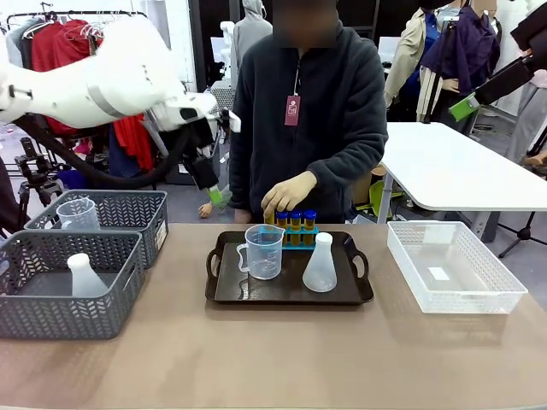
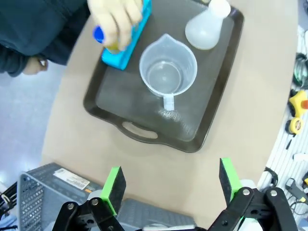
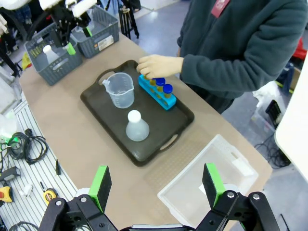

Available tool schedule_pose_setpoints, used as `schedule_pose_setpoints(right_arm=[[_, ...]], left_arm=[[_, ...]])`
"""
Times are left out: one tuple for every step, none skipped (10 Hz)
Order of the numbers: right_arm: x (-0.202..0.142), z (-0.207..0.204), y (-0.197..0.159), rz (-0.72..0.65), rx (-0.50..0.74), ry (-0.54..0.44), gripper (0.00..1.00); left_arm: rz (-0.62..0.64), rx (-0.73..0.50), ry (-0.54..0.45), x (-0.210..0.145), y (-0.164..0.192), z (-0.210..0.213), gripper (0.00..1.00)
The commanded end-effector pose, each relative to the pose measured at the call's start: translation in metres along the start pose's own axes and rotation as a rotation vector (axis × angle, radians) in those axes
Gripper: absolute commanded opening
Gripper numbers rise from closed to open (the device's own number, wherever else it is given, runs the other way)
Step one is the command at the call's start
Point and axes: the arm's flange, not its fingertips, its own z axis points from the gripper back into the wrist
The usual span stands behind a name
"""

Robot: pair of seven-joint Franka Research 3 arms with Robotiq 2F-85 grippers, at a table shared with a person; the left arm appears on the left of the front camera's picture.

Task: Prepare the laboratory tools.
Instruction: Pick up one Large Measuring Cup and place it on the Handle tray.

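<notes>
The person's hand [image 1: 288,191] covers part of the blue rack [image 3: 157,91], so only some blue-capped tubes [image 1: 296,224] show; its fingers are closed on one tube. The rack sits at the far edge of the dark tray [image 1: 224,292]. On the tray stand a clear beaker [image 1: 263,251] with a handle and a cloudy white cone-shaped flask [image 1: 320,265], side by side. The left gripper [image 2: 169,184] hangs wide open above the table, holding nothing. The right gripper [image 3: 156,184] is wide open too, high over a see-through mesh bin [image 3: 211,178]. Two grey woven baskets [image 1: 128,265] hold another beaker and flask.
</notes>
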Motion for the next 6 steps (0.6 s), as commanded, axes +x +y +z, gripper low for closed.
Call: schedule_pose_setpoints(right_arm=[[0.0, 0.001, 0.0, 0.005, 0.014, -0.011, 1.0], [0.0, 0.001, 0.0, 0.005, 0.014, -0.011, 1.0], [0.0, 0.001, 0.0, 0.005, 0.014, -0.011, 1.0], [0.0, 0.001, 0.0, 0.005, 0.014, -0.011, 1.0], [0.0, 0.001, 0.0, 0.005, 0.014, -0.011, 1.0], [0.0, 0.001, 0.0, 0.005, 0.014, -0.011, 1.0]], left_arm=[[-0.007, -0.05, -0.109, -0.014, 0.01, 0.029, 1.0], [-0.02, -0.048, -0.165, -0.018, 0.015, 0.049, 1.0], [-0.043, -0.051, -0.201, -0.019, 0.019, 0.066, 1.0], [-0.07, -0.071, -0.227, -0.02, 0.026, 0.081, 1.0], [-0.101, -0.125, -0.283, -0.021, 0.031, 0.094, 1.0], [-0.105, -0.08, -0.297, -0.022, 0.032, 0.11, 1.0]])
